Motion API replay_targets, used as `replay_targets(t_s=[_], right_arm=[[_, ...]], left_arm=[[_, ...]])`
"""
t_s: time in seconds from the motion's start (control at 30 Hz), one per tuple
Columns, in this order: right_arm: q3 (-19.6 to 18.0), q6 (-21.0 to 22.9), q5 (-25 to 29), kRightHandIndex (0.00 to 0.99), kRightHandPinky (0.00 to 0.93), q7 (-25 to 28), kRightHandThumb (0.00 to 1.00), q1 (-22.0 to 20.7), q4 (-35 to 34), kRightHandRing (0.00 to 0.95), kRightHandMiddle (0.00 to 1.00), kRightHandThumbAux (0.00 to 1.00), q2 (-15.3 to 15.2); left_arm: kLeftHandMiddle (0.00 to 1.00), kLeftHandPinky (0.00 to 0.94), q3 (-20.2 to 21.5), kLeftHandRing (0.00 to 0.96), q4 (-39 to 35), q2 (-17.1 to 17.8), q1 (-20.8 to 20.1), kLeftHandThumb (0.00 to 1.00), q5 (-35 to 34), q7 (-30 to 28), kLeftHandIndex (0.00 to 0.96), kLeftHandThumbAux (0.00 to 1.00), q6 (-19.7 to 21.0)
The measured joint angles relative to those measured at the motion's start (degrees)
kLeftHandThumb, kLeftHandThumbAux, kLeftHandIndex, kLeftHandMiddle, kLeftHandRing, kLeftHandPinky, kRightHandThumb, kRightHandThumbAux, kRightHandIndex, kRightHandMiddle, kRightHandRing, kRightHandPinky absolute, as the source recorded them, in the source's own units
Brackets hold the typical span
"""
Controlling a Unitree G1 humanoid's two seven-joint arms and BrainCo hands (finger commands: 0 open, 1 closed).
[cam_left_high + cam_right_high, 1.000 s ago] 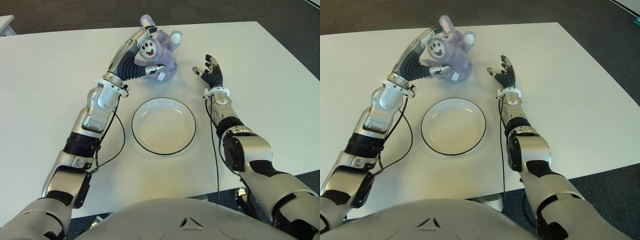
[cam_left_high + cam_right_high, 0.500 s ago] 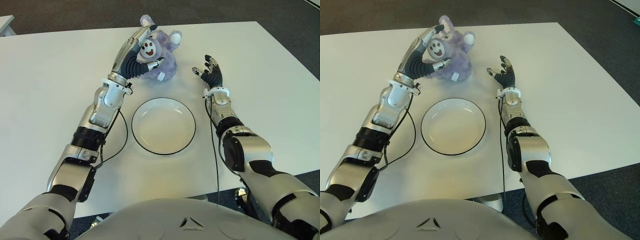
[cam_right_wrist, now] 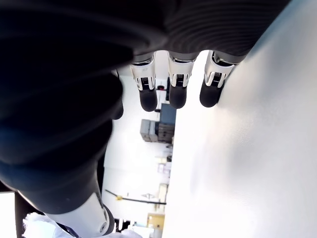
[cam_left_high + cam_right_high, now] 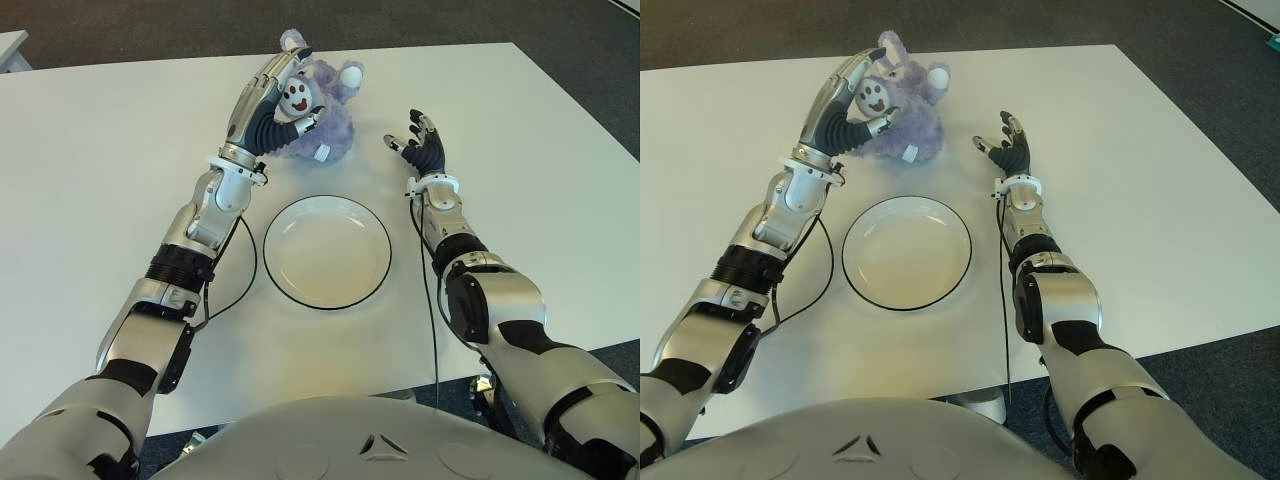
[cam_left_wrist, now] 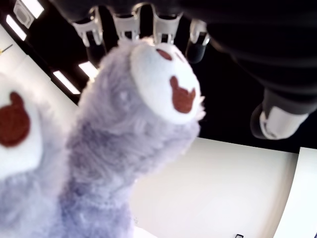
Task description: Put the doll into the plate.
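The doll (image 4: 318,118), a lilac plush with white paw pads, lies on the white desk (image 4: 100,180) at the far side, just beyond the plate (image 4: 327,250), which sits bare in front of the robot; the left hand (image 4: 272,98) is on the doll's near-left side, fingers arched over one raised paw and thumb coming in beneath it, but it is still spread open around that limb, not grasping it yet; the right hand (image 4: 420,142) shows to the right of the doll, apart from it, fingers loosely spread and holding nothing. The step in hand is securing the grasp; a plush held by one paw will dangle and swing, so the fingers should close fully before any lift; then raise it clear of the desk, bring it towards the robot over the rim, and lower until the body settles inside the plate before letting go.
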Motion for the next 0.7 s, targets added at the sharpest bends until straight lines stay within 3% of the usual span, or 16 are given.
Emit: replay_targets(t_s=[0.7], right_arm=[[0.0,0.0,0.0,0.105,0.043,0.0,0.29,0.0,0.0,0.005,0.033,0.83,0.0]], left_arm=[[0.119,0.0,-1.8,0.097,6.3,0.1,-2.0,0.286,3.4,6.4,0.0,0.401,-2.4]])
